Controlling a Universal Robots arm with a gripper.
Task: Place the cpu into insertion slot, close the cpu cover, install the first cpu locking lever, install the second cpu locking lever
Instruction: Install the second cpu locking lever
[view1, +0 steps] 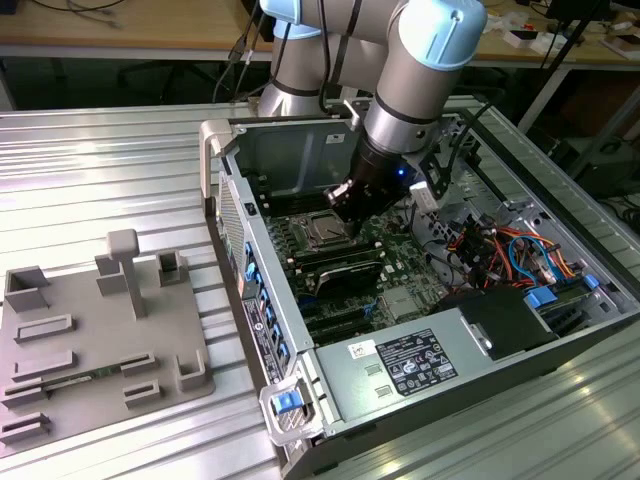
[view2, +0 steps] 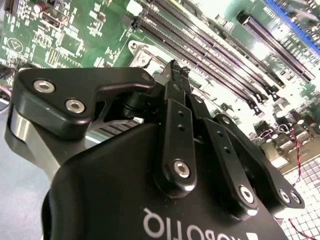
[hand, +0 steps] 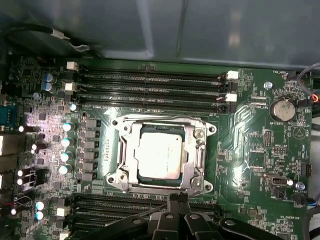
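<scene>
Hovering just beside the insertion slot (hand: 161, 156), the fingers (hand: 178, 199) are pressed together, gripping nothing. The cpu (hand: 159, 155) lies seated in the slot, with the cpu cover (hand: 196, 150) lying down around it.

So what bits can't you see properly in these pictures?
- In the exterior view, the arm hides part of the insertion slot.
- In the first wrist view, whether the locking levers around the cpu cover are latched is too fine to tell.
- In the second wrist view, the gripper body blocks the socket; its fingertips look together.
</scene>
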